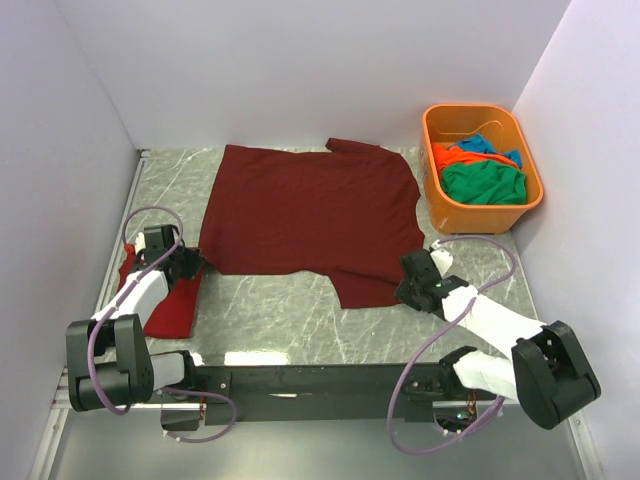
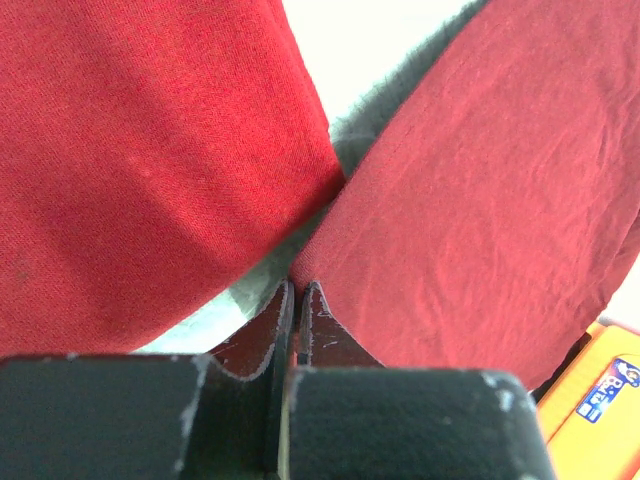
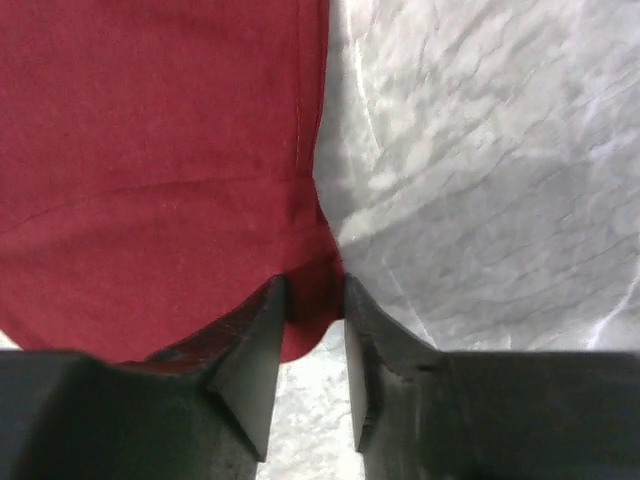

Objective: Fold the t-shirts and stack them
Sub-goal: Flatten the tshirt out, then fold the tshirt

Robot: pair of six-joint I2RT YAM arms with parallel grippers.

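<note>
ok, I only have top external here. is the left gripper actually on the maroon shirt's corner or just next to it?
Observer: On it. In the left wrist view, the left gripper is shut, with the corner of the maroon t-shirt pinched at its tips.
Operator: and the right?
Observer: The right gripper is open. Its jaws stand on either side of the shirt's edge, with cloth in the gap but not clamped.
Operator: left caught the red one too?
Observer: It looks not. The bright red t-shirt lies right beside the tips, outside the pinch.
</note>
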